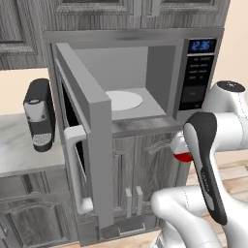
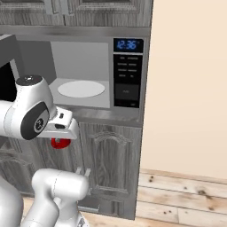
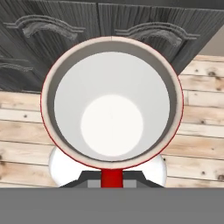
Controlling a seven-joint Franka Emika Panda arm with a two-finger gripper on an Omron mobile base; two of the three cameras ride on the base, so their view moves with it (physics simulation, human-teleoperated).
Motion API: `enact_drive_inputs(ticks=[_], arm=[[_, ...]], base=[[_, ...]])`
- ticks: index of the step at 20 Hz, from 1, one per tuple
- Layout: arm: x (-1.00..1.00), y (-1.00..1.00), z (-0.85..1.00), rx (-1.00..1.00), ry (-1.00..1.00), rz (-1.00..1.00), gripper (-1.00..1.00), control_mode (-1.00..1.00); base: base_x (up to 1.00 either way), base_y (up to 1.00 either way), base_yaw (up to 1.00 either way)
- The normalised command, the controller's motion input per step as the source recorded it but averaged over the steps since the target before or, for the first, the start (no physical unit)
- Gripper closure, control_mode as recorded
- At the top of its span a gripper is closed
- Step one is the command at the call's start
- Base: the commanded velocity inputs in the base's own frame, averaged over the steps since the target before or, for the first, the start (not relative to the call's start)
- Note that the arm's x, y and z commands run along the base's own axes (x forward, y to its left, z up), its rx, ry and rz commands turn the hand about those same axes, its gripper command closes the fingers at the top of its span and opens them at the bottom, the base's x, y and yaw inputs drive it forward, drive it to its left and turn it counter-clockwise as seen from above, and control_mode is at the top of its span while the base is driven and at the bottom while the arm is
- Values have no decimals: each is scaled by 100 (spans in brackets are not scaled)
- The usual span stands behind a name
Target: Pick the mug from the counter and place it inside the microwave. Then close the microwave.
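Note:
My gripper (image 2: 62, 133) is shut on the red mug (image 3: 112, 105), which hangs in the air in front of the grey cabinet doors, below the microwave's floor. In the hand view I look straight down into the mug's white inside, with the wooden floor beneath it. Just a red sliver of the mug (image 1: 183, 156) peeks out behind my forearm, and its red underside (image 2: 60, 142) pokes out under the hand. The microwave (image 1: 160, 58) stands open, its door (image 1: 92, 135) swung out to the left with the pale handle (image 1: 72, 164) facing me. A white turntable (image 1: 123, 100) lies inside.
A black coffee machine (image 1: 39, 115) stands on the marbled counter (image 1: 19, 150) left of the open door. The keypad with blue display (image 2: 127, 75) is on the microwave's right side. A bare beige wall (image 2: 190, 88) and wooden floor (image 2: 181, 190) lie to the right.

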Motion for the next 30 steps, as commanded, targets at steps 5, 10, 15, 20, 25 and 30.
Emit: enact_drive_inputs(ticks=[5, 10, 15, 20, 25, 30], arm=[[0, 0, 0, 0, 0, 0, 100, 100], [0, 0, 0, 0, 0, 0, 100, 100], [0, 0, 0, 0, 0, 0, 100, -100], [0, 0, 0, 0, 0, 0, 100, -100], [-9, 32, 0, -2, -10, 9, 100, -100], [0, 22, 5, 0, -16, 13, 100, -100]], base=[[0, 0, 0], [0, 0, 0], [0, 0, 0], [0, 0, 0], [0, 0, 0], [0, 0, 0]])
